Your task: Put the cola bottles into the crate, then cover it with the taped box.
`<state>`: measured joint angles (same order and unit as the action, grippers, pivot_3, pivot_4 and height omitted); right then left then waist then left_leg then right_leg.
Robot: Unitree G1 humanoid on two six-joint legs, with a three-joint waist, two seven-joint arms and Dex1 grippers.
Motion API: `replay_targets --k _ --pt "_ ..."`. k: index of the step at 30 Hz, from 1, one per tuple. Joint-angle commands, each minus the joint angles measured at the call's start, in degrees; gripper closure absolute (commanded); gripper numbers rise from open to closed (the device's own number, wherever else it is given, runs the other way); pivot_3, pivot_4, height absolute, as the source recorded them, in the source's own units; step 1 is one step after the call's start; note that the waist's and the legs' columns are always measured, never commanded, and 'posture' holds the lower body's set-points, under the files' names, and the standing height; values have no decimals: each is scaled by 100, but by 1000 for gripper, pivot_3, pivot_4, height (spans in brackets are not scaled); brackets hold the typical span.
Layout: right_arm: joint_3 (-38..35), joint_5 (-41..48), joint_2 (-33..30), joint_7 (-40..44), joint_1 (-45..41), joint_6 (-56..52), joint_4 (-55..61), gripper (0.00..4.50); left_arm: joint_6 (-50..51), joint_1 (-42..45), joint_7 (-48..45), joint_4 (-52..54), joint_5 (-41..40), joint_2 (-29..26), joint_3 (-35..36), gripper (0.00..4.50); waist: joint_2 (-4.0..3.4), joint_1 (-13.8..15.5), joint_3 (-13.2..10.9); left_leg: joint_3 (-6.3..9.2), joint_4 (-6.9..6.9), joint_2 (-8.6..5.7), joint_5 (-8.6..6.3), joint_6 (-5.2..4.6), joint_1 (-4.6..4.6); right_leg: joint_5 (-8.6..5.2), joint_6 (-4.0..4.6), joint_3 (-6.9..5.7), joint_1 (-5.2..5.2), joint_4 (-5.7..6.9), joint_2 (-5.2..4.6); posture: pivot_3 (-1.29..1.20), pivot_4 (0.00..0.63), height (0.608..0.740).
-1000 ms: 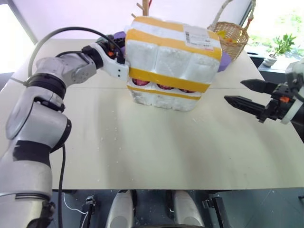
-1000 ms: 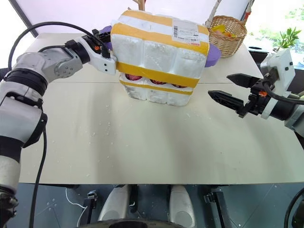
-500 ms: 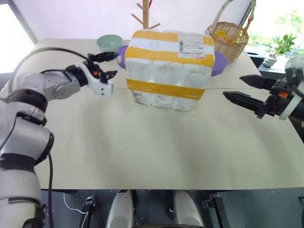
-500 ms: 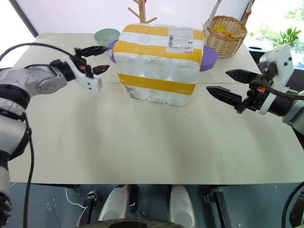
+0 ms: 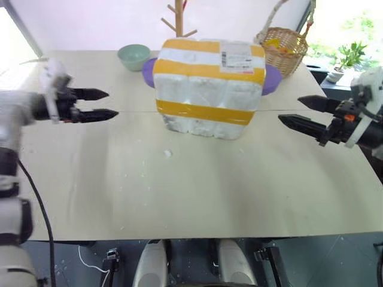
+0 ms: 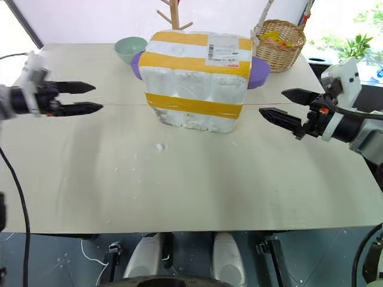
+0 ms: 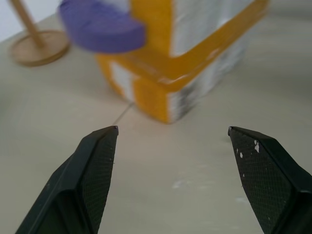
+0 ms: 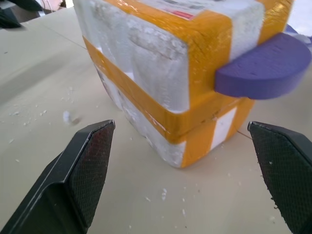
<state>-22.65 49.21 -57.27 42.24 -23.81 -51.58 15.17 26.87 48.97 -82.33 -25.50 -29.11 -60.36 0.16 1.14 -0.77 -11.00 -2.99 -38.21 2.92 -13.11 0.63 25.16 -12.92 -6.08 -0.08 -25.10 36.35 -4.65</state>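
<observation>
The taped box (image 5: 206, 86), white foam with wide yellow bands and a shipping label on top, stands level in the middle of the table. It sits over the crate, of which a low white strip (image 5: 197, 127) shows under the box's lower band. The cola bottles are hidden inside. My left gripper (image 5: 112, 103) hovers open well to the left of the box and points at it, touching nothing. On the box's right my right gripper (image 5: 289, 109) is open and empty too, a short way from its side. Both wrist views look between spread fingers at the box (image 8: 161, 73).
Purple half-round handles stick out from the box's left and right sides. Behind the box lie a green bowl (image 5: 133, 57), a wooden peg stand (image 5: 178, 18) and a wicker basket (image 5: 285, 48). Foam crumbs (image 5: 168, 153) are scattered on the table in front of the box.
My left gripper has let go of the box's left side, opened and drawn back to the left. The box has settled level over the crate, hiding the bottles. The right gripper has barely moved.
</observation>
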Motion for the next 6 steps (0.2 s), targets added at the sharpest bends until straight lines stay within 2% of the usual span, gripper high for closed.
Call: replay_targets --k 1,6 --pt "80 -167 -80 176 -311 236 -156 0 608 -257 -379 529 -204 -296 182 735 -11 -11 4 0 3 0 0 0 -9 0 1 0 6 0 1 0 150 740" --pt "279 -360 -101 397 -525 346 -358 0 681 -265 -435 640 -9 -398 227 735 -9 -3 3 0 7 2 0 0 -35 -11 20 0 29 -2 5 0 150 740"
